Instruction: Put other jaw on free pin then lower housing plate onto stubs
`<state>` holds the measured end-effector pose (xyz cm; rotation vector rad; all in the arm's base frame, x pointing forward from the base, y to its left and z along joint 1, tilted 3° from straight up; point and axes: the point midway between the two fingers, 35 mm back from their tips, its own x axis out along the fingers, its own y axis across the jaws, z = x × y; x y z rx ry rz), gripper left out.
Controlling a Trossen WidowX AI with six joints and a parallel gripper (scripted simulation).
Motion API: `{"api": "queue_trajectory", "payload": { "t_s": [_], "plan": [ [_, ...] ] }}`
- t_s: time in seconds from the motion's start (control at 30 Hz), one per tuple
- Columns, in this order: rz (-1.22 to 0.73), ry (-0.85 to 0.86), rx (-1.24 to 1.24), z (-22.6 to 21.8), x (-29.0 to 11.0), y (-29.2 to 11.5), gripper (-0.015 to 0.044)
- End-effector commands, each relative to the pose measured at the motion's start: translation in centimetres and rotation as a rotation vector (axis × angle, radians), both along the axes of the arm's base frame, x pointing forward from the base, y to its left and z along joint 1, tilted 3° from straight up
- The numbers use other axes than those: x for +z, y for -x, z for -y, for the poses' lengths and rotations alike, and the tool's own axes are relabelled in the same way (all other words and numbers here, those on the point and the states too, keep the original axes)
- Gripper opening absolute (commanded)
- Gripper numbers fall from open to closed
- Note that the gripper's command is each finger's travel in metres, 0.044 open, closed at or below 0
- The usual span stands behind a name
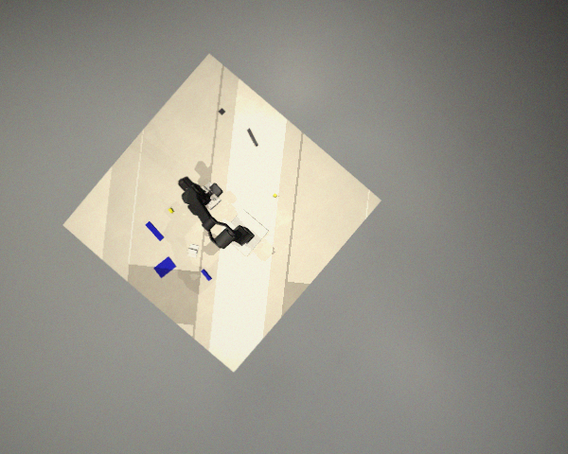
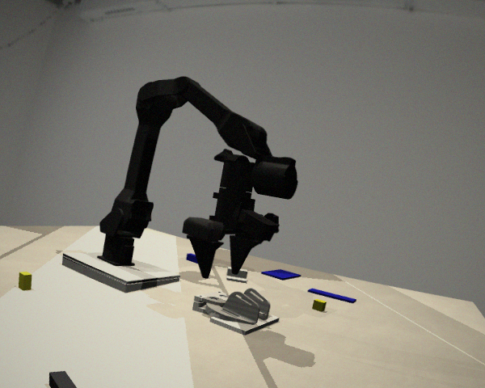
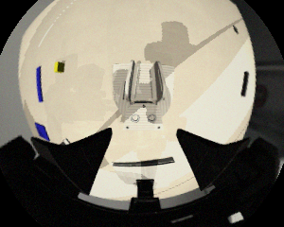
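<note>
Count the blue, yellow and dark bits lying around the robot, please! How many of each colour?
Blue: 3 (long bar, short bar, flat plate)
Yellow: 2 (small block, another block)
Dark: 2 (dark bar, dark square)
Total: 7

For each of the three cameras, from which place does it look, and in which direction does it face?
Top: high overhead, facing down at the table; the arm shows from above.
Exterior: beyond the table's edge or near it, slightly above its surface, facing across it; the whole arm shows from the side, with its open gripper.
Wrist: on the arm near the gripper, facing past the fingertips toward the grey jaw assembly; both fingers show.
Exterior and wrist share the assembly and gripper.
</note>
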<state>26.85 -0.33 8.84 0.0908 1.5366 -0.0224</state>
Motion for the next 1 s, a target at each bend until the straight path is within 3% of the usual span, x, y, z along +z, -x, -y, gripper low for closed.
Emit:
{"api": "queue_trajectory", "payload": {
  "t_s": [0.0, 0.13, 0.37, 0.97],
  "plan": [
    [-0.001, -0.005, 0.005, 0.0, 1.6, 0.4, 0.0440],
    [0.005, 0.000, 0.000, 0.1, 1.4, 0.6, 0.0440],
    [-0.005, -0.004, 0.005, 0.4, 6.2, 6.7, 0.0440],
    [-0.006, -0.004, 0.005, 0.4, 6.3, 6.9, 0.0440]
  ]
}}
